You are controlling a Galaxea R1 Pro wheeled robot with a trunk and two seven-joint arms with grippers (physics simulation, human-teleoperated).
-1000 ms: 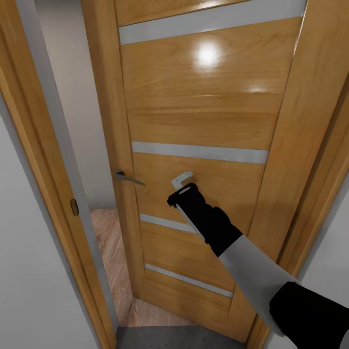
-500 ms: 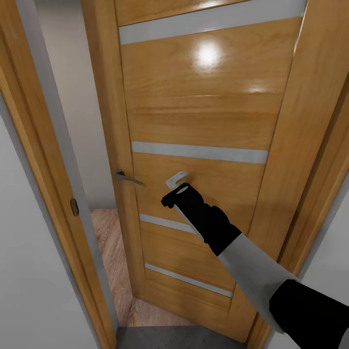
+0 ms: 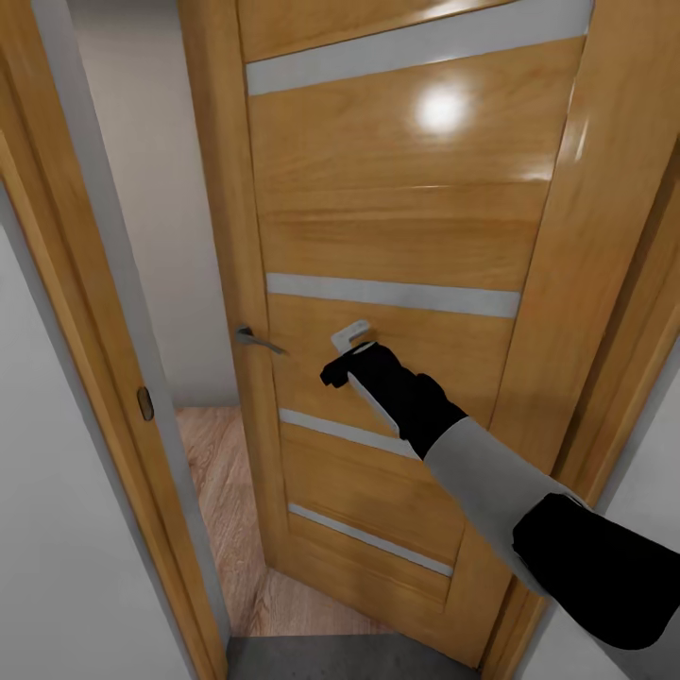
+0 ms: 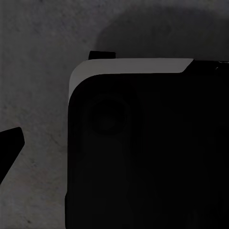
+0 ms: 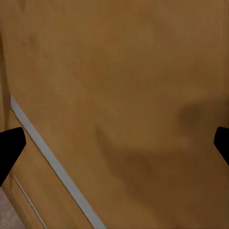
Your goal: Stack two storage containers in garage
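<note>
Grey concrete floor (image 3: 321,656) is meeting wood planks (image 3: 222,491) beyond the ajar wooden door (image 3: 397,236); the right hand (image 3: 351,342), fingers spread, is pressing against it.

Head camera facing door (image 3: 397,236) closely, right wrist nearer still, left wrist floorward

A glossy wooden door (image 3: 397,236) stands ajar, white walls (image 3: 57,529) alongside, plank flooring (image 3: 222,491) beyond.

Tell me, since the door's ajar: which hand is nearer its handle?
Right. The right hand is at the door, beside the handle; the left hand faces grey floor.
</note>
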